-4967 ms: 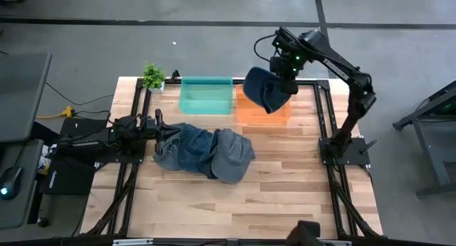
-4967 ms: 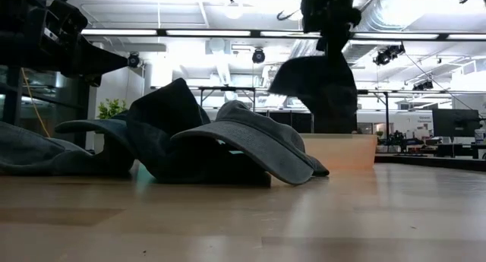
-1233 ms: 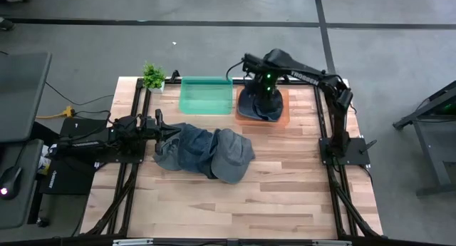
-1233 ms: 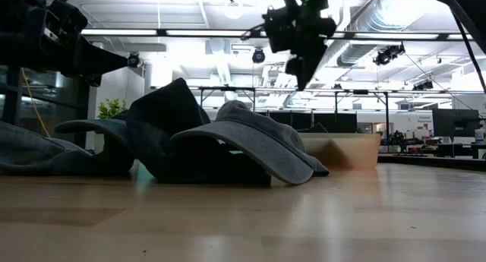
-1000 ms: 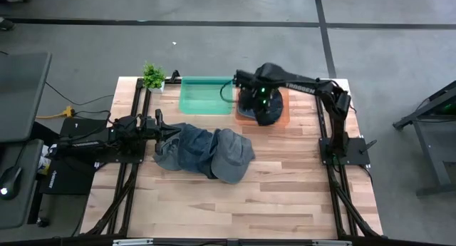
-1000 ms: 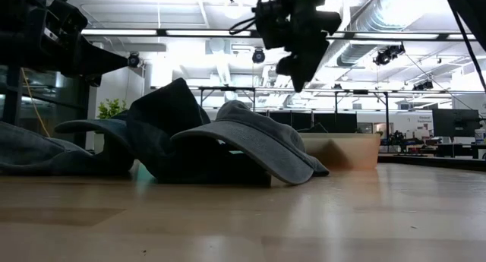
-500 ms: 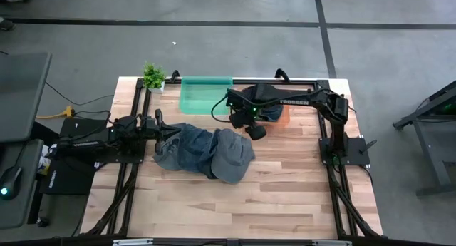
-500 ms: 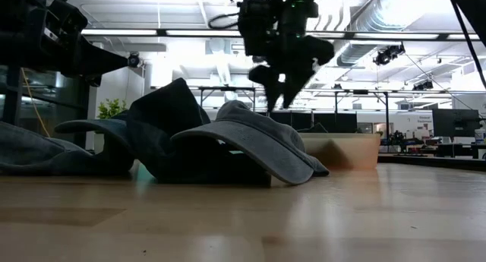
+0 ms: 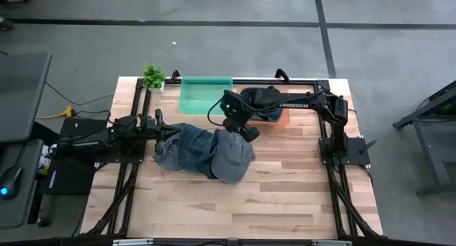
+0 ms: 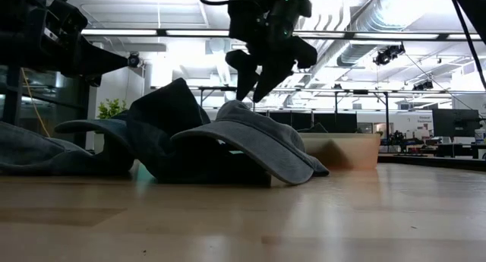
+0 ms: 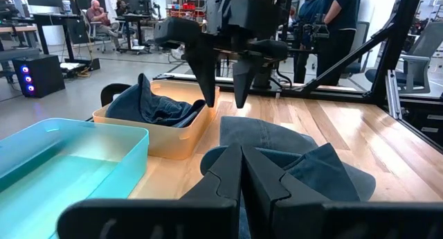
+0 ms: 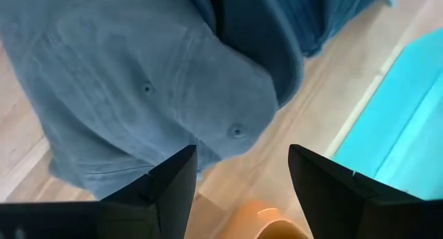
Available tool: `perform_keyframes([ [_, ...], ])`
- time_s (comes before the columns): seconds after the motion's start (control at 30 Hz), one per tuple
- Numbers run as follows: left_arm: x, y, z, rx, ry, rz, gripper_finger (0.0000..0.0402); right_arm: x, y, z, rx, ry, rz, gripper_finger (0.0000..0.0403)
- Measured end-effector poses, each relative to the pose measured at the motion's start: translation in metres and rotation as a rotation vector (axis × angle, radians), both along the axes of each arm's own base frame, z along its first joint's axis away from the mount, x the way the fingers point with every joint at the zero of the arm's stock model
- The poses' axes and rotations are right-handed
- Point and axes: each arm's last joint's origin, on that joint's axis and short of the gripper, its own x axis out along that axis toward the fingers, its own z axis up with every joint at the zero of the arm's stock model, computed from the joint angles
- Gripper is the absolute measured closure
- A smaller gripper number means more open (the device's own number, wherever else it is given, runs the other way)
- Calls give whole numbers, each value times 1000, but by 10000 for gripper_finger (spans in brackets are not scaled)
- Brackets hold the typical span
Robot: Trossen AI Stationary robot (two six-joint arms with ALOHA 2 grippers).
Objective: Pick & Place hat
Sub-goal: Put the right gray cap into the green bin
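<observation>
Several blue-grey hats lie in a pile [image 9: 203, 152] on the wooden table, the rightmost a grey cap [image 10: 250, 140] resting on its brim. Another hat [image 11: 156, 107] lies in the orange bin [image 9: 284, 116]. My right gripper [image 9: 241, 129] hangs open just above the pile's far right edge, its fingers above the cap's crown [image 12: 152, 93] without touching it. My left gripper [image 11: 242, 171] is shut and lies level at the pile's left edge [image 9: 169, 135]. My left gripper lies level with its shut fingertips at the left edge of the pile; I cannot tell whether they touch the cloth.
A teal bin [image 9: 206, 95] stands left of the orange one at the table's far edge, and a small potted plant [image 9: 153, 76] at the far left corner. Bare wood stretches along the near half of the table. People sit and stand in the room beyond.
My right gripper has left the orange bin and travelled toward the table's left and near edges, arriving over the hat pile and turning about as it went. It has opened. The hat it held has been put down in the orange bin.
</observation>
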Motion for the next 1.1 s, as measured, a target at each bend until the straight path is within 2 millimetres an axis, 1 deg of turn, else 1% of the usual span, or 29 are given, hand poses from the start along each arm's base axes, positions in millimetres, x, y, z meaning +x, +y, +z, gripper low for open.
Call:
perform_keyframes([
  [0.27, 0, 0, 0, 0, 0, 0, 401, 1, -9, 1, 20, -39, 12, 181],
  [0.5, 0, 0, 0, 0, 0, 0, 401, 2, -21, 1, 74, -81, -7, 181],
  [0.8, 0, 0, 0, 0, -1, 0, 401, 2, -27, 2, 124, -105, -7, 181],
  [0.93, 0, 0, 0, 0, 0, 0, 401, 2, -26, 3, 173, -116, -2, 181],
  [1.03, 0, 0, 0, 0, 0, 0, 401, 4, -26, -1, 196, -109, 2, 181],
  [1.1, 0, 0, 0, 0, 0, 0, 401, 5, -28, -8, 218, -89, -3, 181],
])
